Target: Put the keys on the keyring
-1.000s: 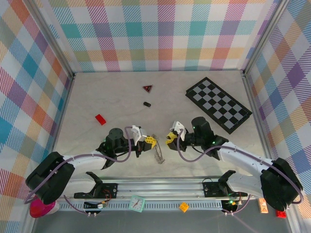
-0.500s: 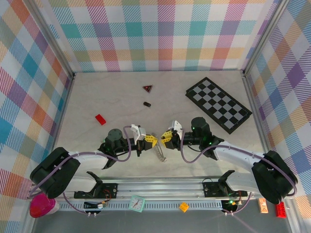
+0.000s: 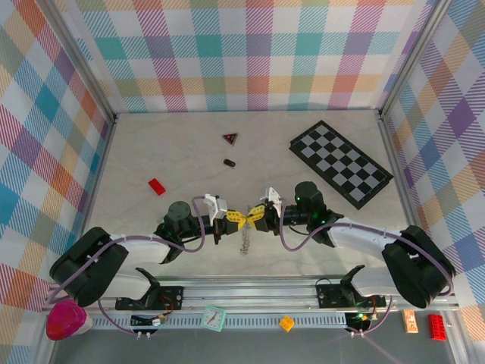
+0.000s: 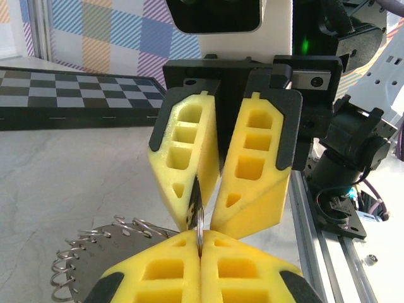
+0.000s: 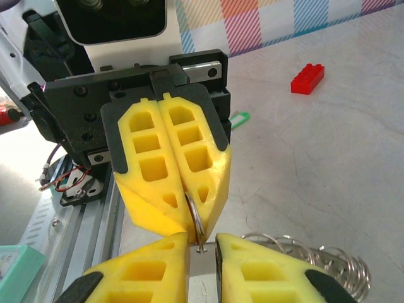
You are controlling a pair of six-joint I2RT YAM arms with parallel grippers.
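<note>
top view looks down; close, opposed wrist views share the keyring (image 5: pixel 196 221).

The left arm (image 3: pixel 136 250) and the right arm (image 3: pixel 364 243) both lie low and reach in toward each other. Their two end effectors meet nose to nose in the middle.

The left end effector (image 3: pixel 231 220) points to the right. Its yellow fingers (image 4: pixel 158 278) are pressed tight together. They pinch the thin wire of the keyring (image 4: pixel 199 232).

The right end effector (image 3: pixel 256 214) points to the left. Its yellow fingers (image 5: pixel 265 274) stand a little apart, with a small gap between the tips.

The tips of one end effector come right up to the tips of the other.
</note>
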